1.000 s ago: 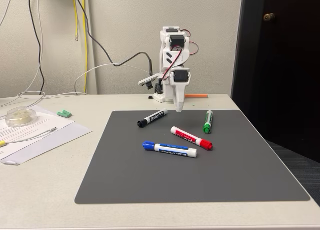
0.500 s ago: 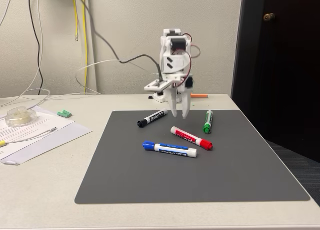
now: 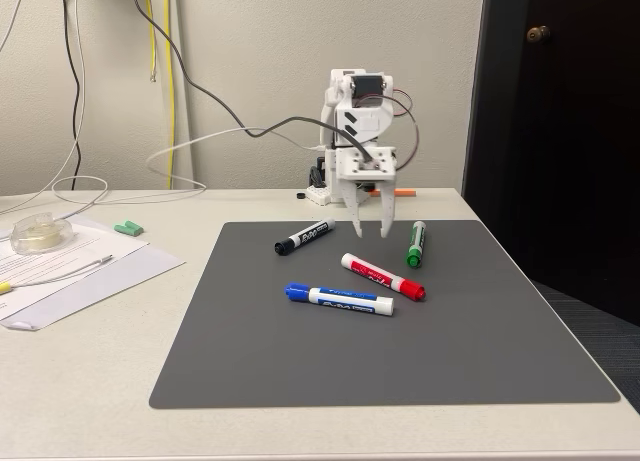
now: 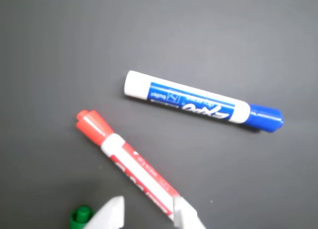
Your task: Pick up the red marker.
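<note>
Nearest the fixed camera on the mat point(image 3: 300, 366) lies the blue marker point(image 3: 338, 299); just behind it the red marker point(image 3: 383, 276) lies slantwise, cap toward the right in the fixed view; the green marker point(image 3: 415, 243) and black marker point(image 3: 303, 238) lie further back. My gripper point(image 3: 370, 232) hovers above the red one's far end, fingers spread wide, holding nothing. I'd shift toward the barrel's middle, turn the wrist so the fingertips point(image 4: 113, 209) straddle it crosswise, keep clear of the green cap, then descend.

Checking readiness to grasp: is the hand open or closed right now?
Open. In the fixed view the hand shows two fingers spread apart, hanging above the mat behind the red marker, holding nothing.
</note>
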Robot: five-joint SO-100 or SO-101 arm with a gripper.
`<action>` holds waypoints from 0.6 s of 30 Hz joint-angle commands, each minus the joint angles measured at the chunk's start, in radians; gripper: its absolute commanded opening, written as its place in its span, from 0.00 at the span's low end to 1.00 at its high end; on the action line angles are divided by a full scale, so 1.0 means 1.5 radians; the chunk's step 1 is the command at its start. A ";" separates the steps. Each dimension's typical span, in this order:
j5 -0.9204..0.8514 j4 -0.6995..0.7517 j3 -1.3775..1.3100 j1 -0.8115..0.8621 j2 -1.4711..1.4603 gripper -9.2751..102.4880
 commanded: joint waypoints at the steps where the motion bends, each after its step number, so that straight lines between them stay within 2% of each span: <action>1: -0.039 -0.010 -0.028 -0.012 0.005 0.22; 4: -0.091 -0.007 -0.024 -0.022 -0.007 0.22; 18: -0.135 -0.004 0.017 -0.043 0.005 0.23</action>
